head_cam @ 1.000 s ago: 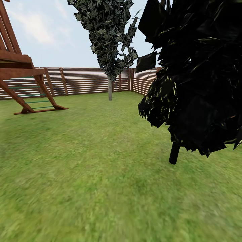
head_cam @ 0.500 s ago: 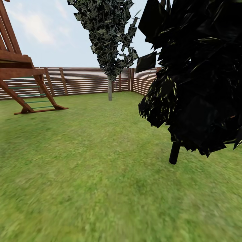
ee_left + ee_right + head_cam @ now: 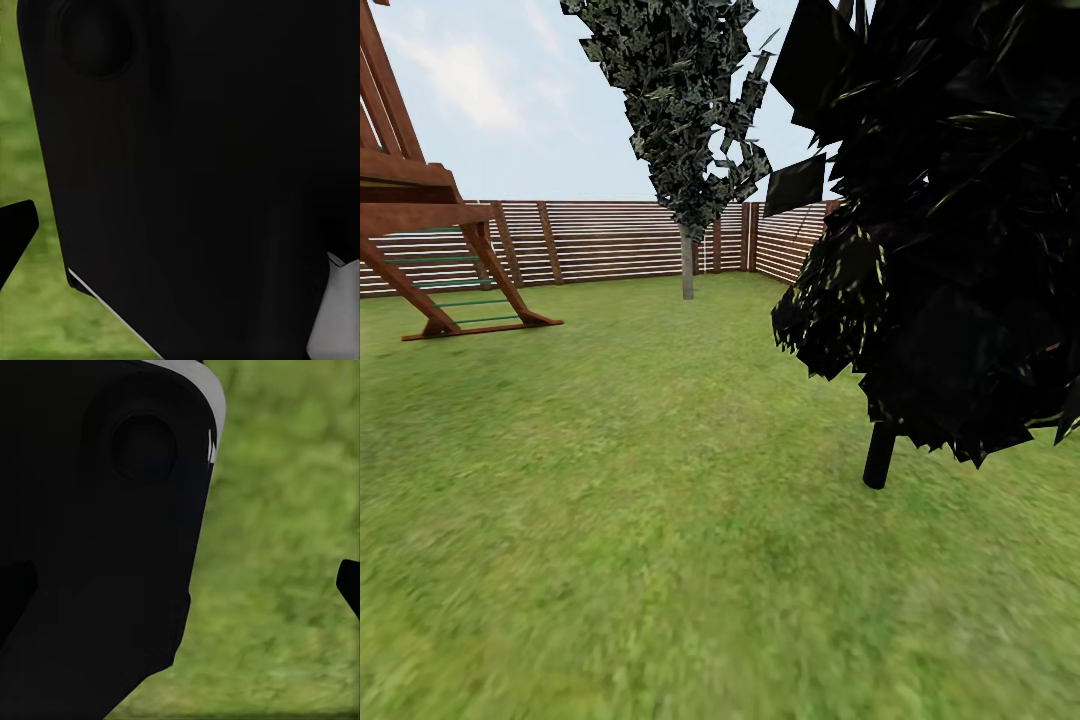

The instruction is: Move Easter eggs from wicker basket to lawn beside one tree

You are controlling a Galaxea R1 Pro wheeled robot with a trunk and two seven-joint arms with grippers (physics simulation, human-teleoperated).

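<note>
Nothing has shifted: the lawn (image 3: pixel 640 480), dark tree (image 3: pixel 950 230) and fence (image 3: pixel 610 240) stay put; finger state cannot be told.

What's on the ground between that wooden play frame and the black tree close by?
Nothing but grass: in the head view, lawn runs from the play frame to the black tree.

Lawn (image 3: pixel 660 520) w/ dark tree (image 3: pixel 879 455), wooden playset (image 3: pixel 450 300).

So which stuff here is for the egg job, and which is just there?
For the job:
lawn
dark tree
far tree

Just there:
fence
play frame
</note>
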